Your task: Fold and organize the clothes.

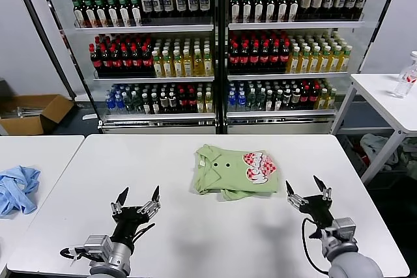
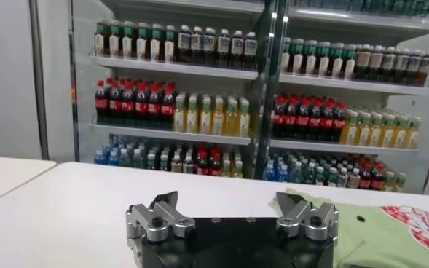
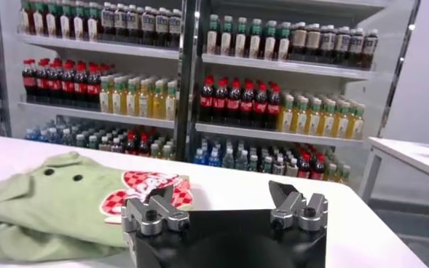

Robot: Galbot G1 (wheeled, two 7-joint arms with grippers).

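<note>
The light green polo shirt (image 1: pixel 234 171) lies folded into a rectangle on the white table (image 1: pixel 163 161), collar and dark buttons up, its red-pink-white print toward the right. It also shows in the left wrist view (image 2: pixel 374 229) and the right wrist view (image 3: pixel 54 200). My left gripper (image 1: pixel 138 196) is open and empty near the table's front edge, left of the shirt. My right gripper (image 1: pixel 306 187) is open and empty at the front right, just beside the shirt's right edge. Neither touches the shirt.
A light blue cloth (image 1: pixel 16 189) lies on a separate white table (image 1: pixel 39 144) at the left. A glass-door fridge full of bottles (image 1: pixel 215 43) stands behind. Another table with a bottle (image 1: pixel 406 76) is at the right. A cardboard box (image 1: pixel 32 112) sits on the floor.
</note>
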